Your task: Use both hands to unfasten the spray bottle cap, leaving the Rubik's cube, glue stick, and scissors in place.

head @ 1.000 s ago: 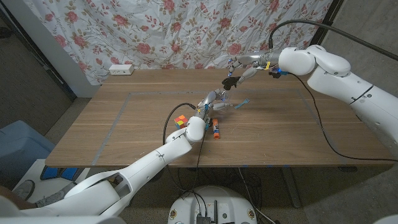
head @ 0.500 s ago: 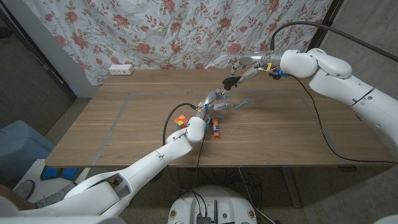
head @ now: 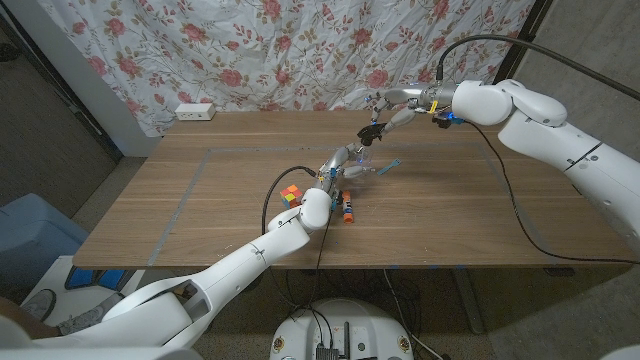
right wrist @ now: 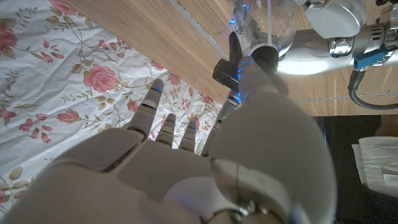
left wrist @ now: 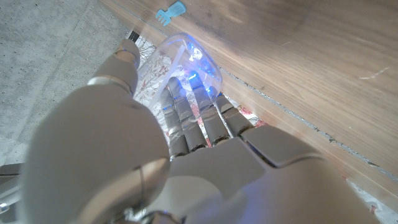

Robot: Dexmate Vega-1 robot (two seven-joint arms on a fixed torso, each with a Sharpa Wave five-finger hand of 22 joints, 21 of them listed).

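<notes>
My left hand (head: 338, 162) grips a clear spray bottle (head: 358, 160) tilted above the table's middle; its fingers wrap the bottle (left wrist: 186, 59) in the left wrist view. My right hand (head: 395, 108) reaches in from the far right and pinches the black spray cap (head: 371, 130) at the bottle's top. The cap (right wrist: 225, 68) sits beside the bottle's neck (right wrist: 277, 18); I cannot tell whether it has come free. The Rubik's cube (head: 290, 195) and the glue stick (head: 346, 209) lie near my left wrist. Blue-handled scissors (head: 386, 168) lie just right of the bottle.
A white power strip (head: 195, 112) lies at the table's far left edge, in front of a floral curtain (head: 250, 50). A taped rectangle (head: 200, 165) marks the tabletop. Black cables (head: 268, 205) (head: 520, 215) loop by my left wrist and hang from my right arm.
My right arm and the cap have barely moved. My left hand and the bottle hold almost still.
</notes>
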